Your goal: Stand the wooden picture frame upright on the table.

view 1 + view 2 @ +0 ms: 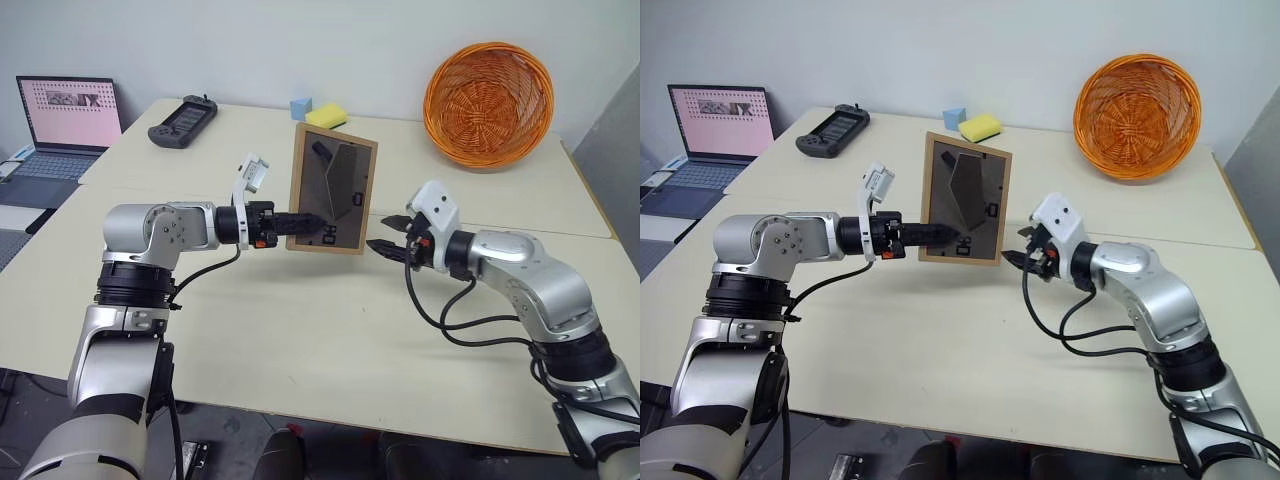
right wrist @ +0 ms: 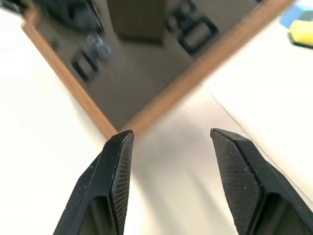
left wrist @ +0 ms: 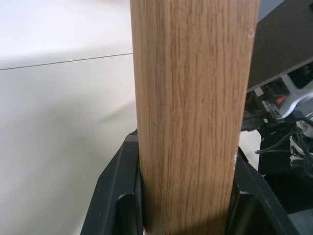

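The wooden picture frame (image 1: 332, 190) is held upright over the surface (image 1: 300, 330), its grey back facing us. The left gripper (image 1: 308, 222) has its jaws clamped on the frame's left edge. The right gripper (image 1: 385, 247) sits just beside the frame's lower right corner, jaws apart and holding nothing.

Light-wood picture frame (image 1: 333, 190) with dark grey back; woven orange basket (image 1: 488, 103); cream table (image 1: 300, 320).

Wooden picture frame (image 3: 193, 122) — grained light wood, matt; table (image 1: 300, 330) smooth, matt; basket (image 1: 488, 100) woven wicker.
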{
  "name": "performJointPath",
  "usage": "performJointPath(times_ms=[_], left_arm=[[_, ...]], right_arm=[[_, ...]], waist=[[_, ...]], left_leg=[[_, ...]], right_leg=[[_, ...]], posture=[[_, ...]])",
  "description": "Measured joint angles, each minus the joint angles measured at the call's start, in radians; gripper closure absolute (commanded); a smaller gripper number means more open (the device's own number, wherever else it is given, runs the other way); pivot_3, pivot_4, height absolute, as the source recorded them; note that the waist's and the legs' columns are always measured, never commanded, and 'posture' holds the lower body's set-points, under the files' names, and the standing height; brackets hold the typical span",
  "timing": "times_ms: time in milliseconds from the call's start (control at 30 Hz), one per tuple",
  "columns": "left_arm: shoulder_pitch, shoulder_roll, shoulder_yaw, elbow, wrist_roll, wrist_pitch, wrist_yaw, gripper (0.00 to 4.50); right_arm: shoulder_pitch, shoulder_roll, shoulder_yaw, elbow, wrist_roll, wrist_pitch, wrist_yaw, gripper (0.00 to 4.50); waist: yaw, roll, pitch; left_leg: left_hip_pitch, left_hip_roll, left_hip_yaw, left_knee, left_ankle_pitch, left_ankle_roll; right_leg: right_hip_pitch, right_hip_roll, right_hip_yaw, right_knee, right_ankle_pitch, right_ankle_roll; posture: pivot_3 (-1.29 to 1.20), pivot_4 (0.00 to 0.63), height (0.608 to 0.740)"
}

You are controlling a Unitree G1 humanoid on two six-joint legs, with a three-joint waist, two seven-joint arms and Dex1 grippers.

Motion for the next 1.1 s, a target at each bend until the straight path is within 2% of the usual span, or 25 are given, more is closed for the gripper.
performJointPath(times_ms=[133,200,300,400,433,500,567,733,800,967,1100], left_arm=[[-0.001,0.018,0.036,0.005,-0.018,0.073,0.003,3.21],[0.0,0.022,0.065,0.007,-0.038,0.145,0.021,3.21],[0.015,0.043,0.108,0.001,-0.067,0.274,0.049,3.21],[0.056,0.046,0.134,-0.034,-0.101,0.377,0.074,3.21],[0.074,0.046,0.141,-0.038,-0.136,0.427,0.101,3.21],[0.082,0.046,0.146,-0.038,-0.169,0.447,0.121,3.21],[0.1,0.049,0.149,-0.057,-0.256,0.453,0.167,3.21],[0.117,0.054,0.147,-0.076,-0.414,0.453,0.256,3.21],[0.118,0.062,0.138,-0.072,-0.518,0.454,0.324,3.21],[0.119,0.062,0.117,-0.028,-0.674,0.453,0.463,3.21],[0.144,0.053,0.103,-0.027,-0.81,0.454,0.584,3.21]], right_arm=[[0.012,-0.052,0.006,0.064,-0.098,-0.18,0.029,1.85],[0.012,-0.087,0.011,0.124,-0.181,-0.336,0.027,1.85],[0.014,-0.111,0.012,0.218,-0.293,-0.588,0.006,1.42],[0.027,-0.112,0.016,0.289,-0.376,-0.789,-0.025,0.69],[0.028,-0.112,0.03,0.333,-0.438,-0.91,-0.058,0.42],[0.028,-0.11,0.043,0.364,-0.486,-0.99,-0.09,0.09],[0.024,-0.093,0.054,0.424,-0.575,-1.122,-0.161,0.09],[0.002,-0.065,0.067,0.496,-0.698,-1.282,-0.275,0.09],[-0.024,-0.031,0.068,0.543,-0.781,-1.346,-0.373,0.09],[-0.072,0.008,0.07,0.593,-0.897,-1.415,-0.513,0.09],[-0.099,0.035,0.07,0.62,-0.923,-1.421,-0.564,0.09]], waist=[[-0.009,0.0,0.0],[-0.01,0.0,0.0],[-0.015,0.0,0.0],[-0.016,0.0,0.0],[-0.015,0.0,0.0],[-0.015,0.0,0.0],[-0.015,0.0,0.0],[-0.016,0.0,0.0],[-0.017,0.0,0.0],[-0.017,0.0,0.0],[-0.017,0.0,0.0]], left_leg=[[0.0,0.0,0.0,0.001,0.0,0.0],[0.0,0.0,0.0,0.001,0.0,0.0],[0.0,0.0,0.0,0.001,0.0,0.0],[0.0,0.0,0.0,0.001,0.0,0.0],[0.0,0.0,0.0,0.002,0.0,0.0],[0.0,0.0,-0.001,0.003,0.0,0.0],[0.001,0.0,-0.001,0.004,0.0,0.0],[0.002,0.0,0.0,0.005,0.002,-0.004],[0.002,-0.001,-0.001,0.005,0.002,-0.004],[0.002,-0.001,-0.001,0.006,0.002,-0.004],[0.002,-0.001,-0.001,0.006,0.002,-0.004]], right_leg=[[0.0,0.0,0.0,0.0,0.0,0.0],[0.0,0.0,0.0,0.0,0.0,0.0],[0.001,0.0,0.0,0.0,0.0,0.0],[0.001,0.0,0.0,0.001,0.0,0.0],[0.001,0.0,0.0,0.002,0.0,0.0],[0.0,0.0,0.0,0.003,0.0,0.0],[0.001,-0.001,0.0,0.005,0.0,0.0],[0.0,-0.001,0.001,0.009,0.0,0.0],[0.0,-0.001,0.002,0.012,0.0,0.0],[-0.001,-0.001,0.002,0.013,0.0,0.0],[-0.001,-0.001,0.002,0.014,0.0,0.0]], posture=[[0.0,0.15,0.74],[0.0,0.15,0.74],[0.0,0.15,0.74],[0.0,0.15,0.74],[0.0,0.15,0.74],[0.0,0.15,0.74],[0.0,0.15,0.74],[0.0,0.15,0.74],[0.0,0.15,0.74],[0.0,0.15,0.74],[0.0,0.15,0.74]])
